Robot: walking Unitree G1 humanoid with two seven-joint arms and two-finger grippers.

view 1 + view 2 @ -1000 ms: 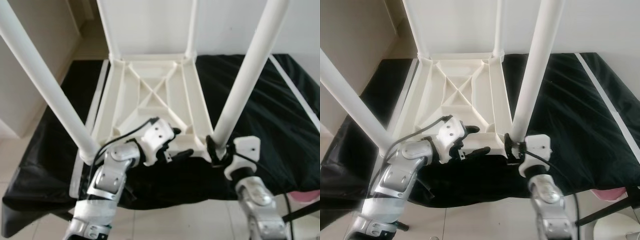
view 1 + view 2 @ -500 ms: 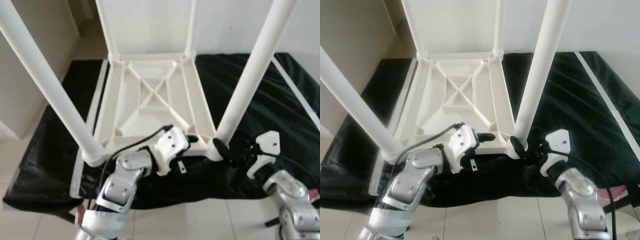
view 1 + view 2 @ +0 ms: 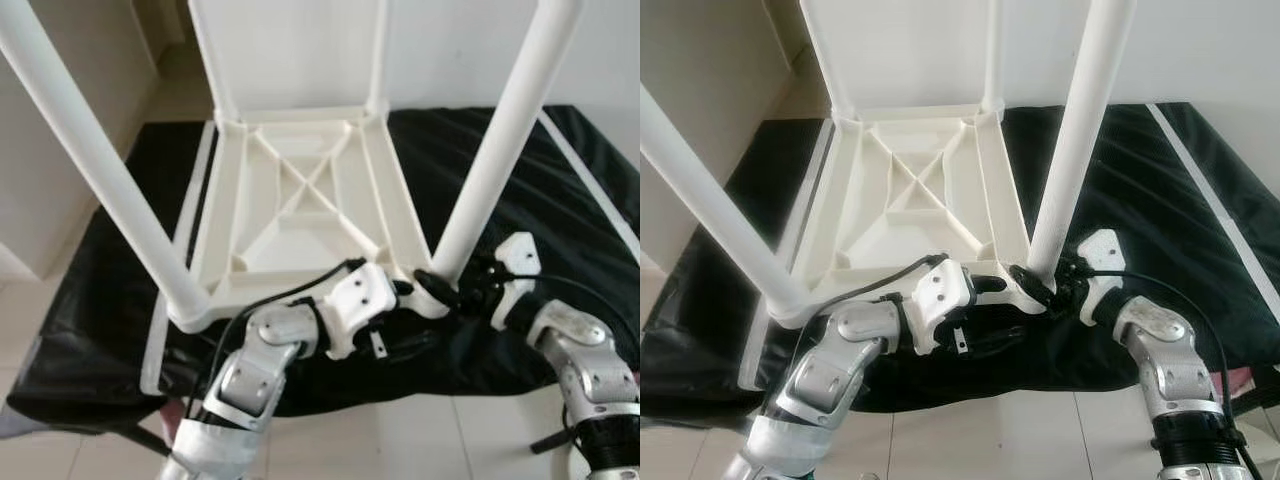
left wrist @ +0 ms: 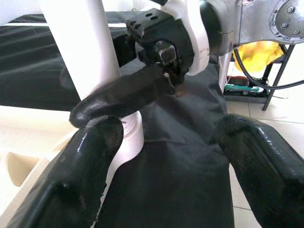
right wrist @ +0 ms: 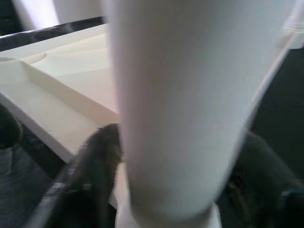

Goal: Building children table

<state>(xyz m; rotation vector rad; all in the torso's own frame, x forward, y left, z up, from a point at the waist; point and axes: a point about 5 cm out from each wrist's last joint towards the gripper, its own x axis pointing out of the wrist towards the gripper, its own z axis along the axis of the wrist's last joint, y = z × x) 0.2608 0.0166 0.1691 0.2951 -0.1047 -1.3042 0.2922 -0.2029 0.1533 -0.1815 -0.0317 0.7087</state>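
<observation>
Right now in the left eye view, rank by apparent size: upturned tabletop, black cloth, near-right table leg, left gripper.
1. black cloth, spreads widest
2. upturned tabletop
3. near-right table leg, though it rises toward the camera, so it looks bigger than it is
4. left gripper, smallest

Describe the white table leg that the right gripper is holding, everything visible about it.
The leg is a smooth, round tube of white plastic, rising upright and slightly tilted from the near right corner socket of the upturned table top. The right gripper clasps its base, a black finger on each side. Its upper end runs out of frame.
</observation>
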